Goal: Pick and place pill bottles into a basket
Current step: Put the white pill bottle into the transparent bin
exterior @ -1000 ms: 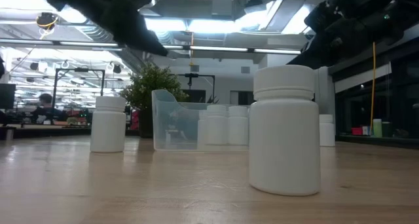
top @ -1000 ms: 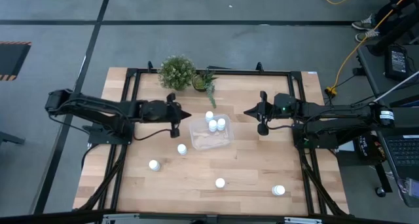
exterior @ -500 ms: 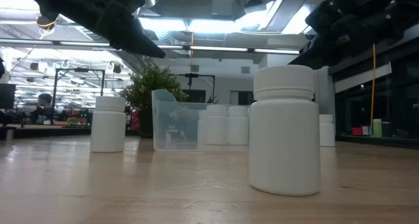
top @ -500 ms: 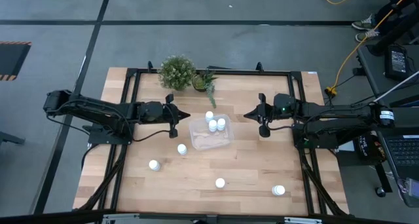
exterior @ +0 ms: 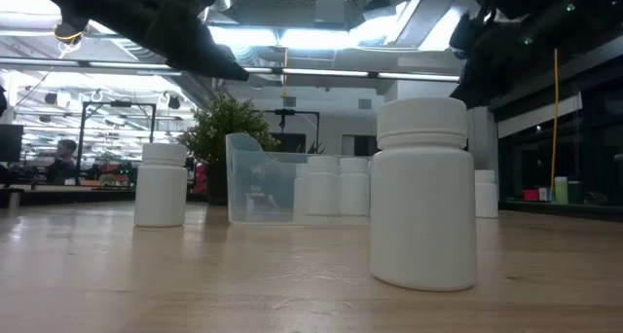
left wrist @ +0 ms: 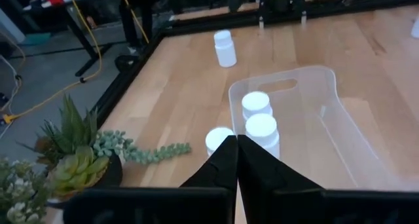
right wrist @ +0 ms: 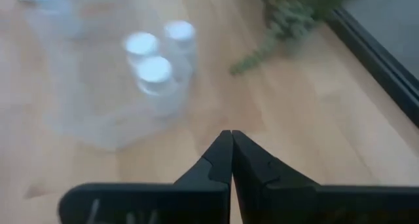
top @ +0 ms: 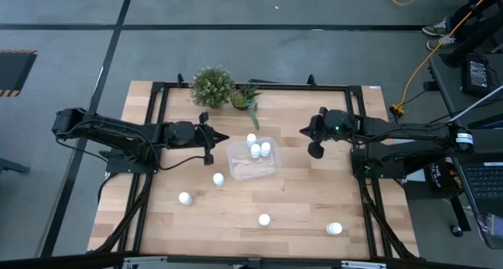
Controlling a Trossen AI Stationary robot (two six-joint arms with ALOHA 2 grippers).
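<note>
- My left end effector [top: 222, 138] hangs above the surface [top: 299, 198], just left of the basket [top: 253, 162], fingers clenched on nothing.
- My right end effector [top: 305, 132] hangs well to the basket's right, also clenched and empty.
- 2 pill bottles [top: 260, 149] stand inside the basket at its far end.
- 1 bottle [top: 251, 139] stands just outside that far edge.
- 4 more bottles [top: 264, 219] stand scattered on the surface nearer the front.
- A potted plant [top: 213, 85] sits at the far edge.

Grey floor [top: 259, 5], ceiling lights [exterior: 321, 36], wooden table [top: 299, 198]
</note>
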